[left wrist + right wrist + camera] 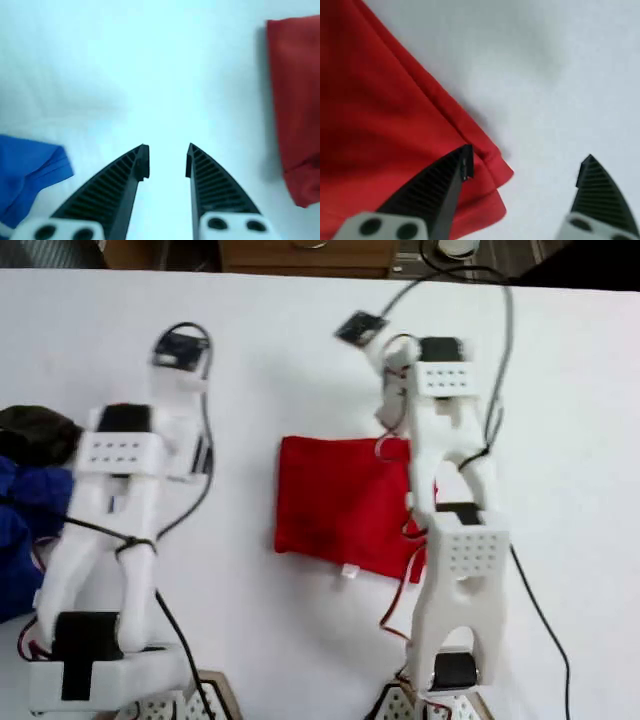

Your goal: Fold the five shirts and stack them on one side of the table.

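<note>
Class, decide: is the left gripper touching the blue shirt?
Apart. The left wrist view shows bare table between the left gripper and the blue shirt.

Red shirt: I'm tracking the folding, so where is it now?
In the high view the red shirt lies mid-table between the left arm and the right arm, partly under the latter; the open right gripper is at one corner.

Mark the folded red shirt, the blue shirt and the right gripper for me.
Folded red fabric shirt (340, 505): high view, middle of the cloth.
Blue fabric shirt (25, 170): left wrist view, middle of the visible cloth.
Right gripper (527, 155): right wrist view, midway between its open jaws.
</note>
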